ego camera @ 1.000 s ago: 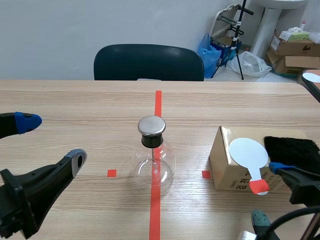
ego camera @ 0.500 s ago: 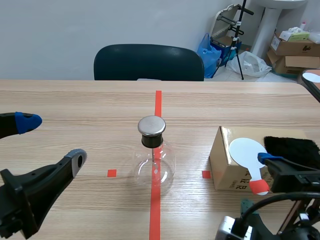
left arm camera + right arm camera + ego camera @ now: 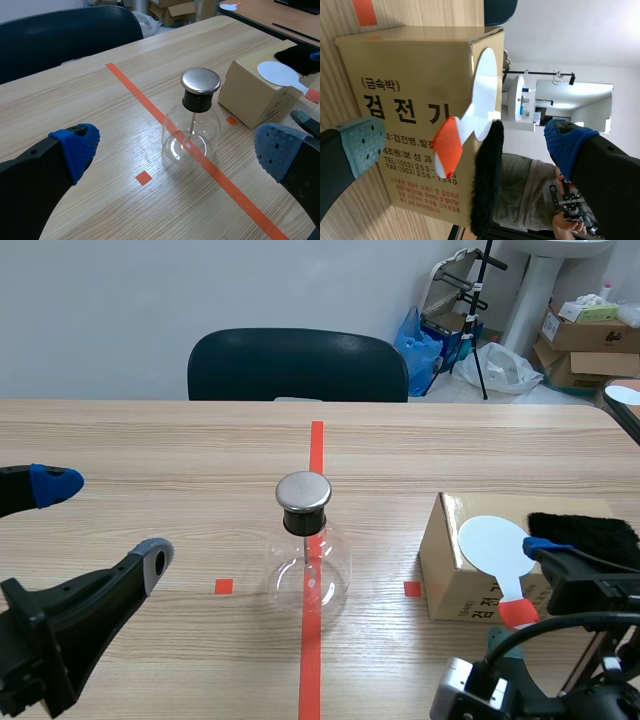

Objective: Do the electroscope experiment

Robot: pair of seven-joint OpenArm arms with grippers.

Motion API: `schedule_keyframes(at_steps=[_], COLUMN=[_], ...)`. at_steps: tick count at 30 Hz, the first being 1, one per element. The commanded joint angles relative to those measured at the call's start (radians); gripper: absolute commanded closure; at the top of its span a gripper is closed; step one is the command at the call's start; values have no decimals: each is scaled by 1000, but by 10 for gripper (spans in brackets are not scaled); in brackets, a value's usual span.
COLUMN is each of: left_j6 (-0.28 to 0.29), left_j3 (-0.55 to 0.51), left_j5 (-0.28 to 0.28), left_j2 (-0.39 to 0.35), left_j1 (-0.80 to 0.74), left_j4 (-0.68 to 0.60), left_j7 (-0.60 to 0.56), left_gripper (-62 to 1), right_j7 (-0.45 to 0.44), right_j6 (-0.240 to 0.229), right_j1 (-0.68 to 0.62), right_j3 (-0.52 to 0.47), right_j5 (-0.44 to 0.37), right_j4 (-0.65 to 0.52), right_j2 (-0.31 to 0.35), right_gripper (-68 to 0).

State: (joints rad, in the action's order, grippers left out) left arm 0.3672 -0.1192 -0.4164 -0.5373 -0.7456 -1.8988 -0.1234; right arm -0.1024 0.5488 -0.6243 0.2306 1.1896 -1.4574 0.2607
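Scene view: a glass flask (image 3: 305,558) with a metal cap stands upright mid-table (image 3: 150,440) on the red tape line (image 3: 316,445). A cardboard box (image 3: 452,575) sits near the right edge, with a white paddle (image 3: 496,545) and a black cloth (image 3: 585,532) lying on top. The left gripper (image 3: 105,521) hangs wide open by the left edge, holding nothing.

Left wrist view: the flask stands ahead of the spread fingers, apart from both. The box lies beyond it.

Right wrist view: the right gripper (image 3: 465,142) is spread wide at the box's printed side. The paddle's orange handle and the cloth's edge lie between its fingers, neither one gripped.
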Motion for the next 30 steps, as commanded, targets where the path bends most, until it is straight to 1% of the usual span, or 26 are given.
schedule_keyframes(at_steps=[1, 10, 12, 18, 20, 24, 27, 29, 30], left_j6=[2, 2, 2, 2, 2, 2, 2, 2, 2], left_j3=[-5, -5, -5, -5, -5, -5, -5, -5, -5], left_j5=[-7, -7, -7, -7, -7, -7, -7, -7, -7], left_j2=[5, 5, 5, 5, 5, 5, 5, 5, 5], left_j1=[-5, -5, -5, -5, -5, -5, -5, -5, -5], left_j4=[-26, -26, -26, -26, -26, -26, -26, -26, -26], left_j7=[-14, -14, -14, -14, -14, -14, -14, -14, -14], left_gripper=[-623, -623, -623, -623, -623, -623, -623, -623, -623], right_j7=[0, 0, 0, 0, 0, 0, 0, 0, 0], right_j6=[13, 13, 13, 13, 13, 13, 13, 13, 12], right_j1=[10, 10, 10, 10, 10, 10, 10, 10, 10], right_j3=[-5, -5, -5, -5, -5, -5, -5, -5, -5], right_j5=[5, 5, 5, 5, 5, 5, 5, 5, 5], right_j4=[-14, -14, -14, -14, -14, -14, -14, -14, -14], right_j2=[11, 11, 11, 11, 11, 11, 11, 11, 11], right_gripper=[-679, -674, -611, -349, -297, -215, -112, -18, -10])
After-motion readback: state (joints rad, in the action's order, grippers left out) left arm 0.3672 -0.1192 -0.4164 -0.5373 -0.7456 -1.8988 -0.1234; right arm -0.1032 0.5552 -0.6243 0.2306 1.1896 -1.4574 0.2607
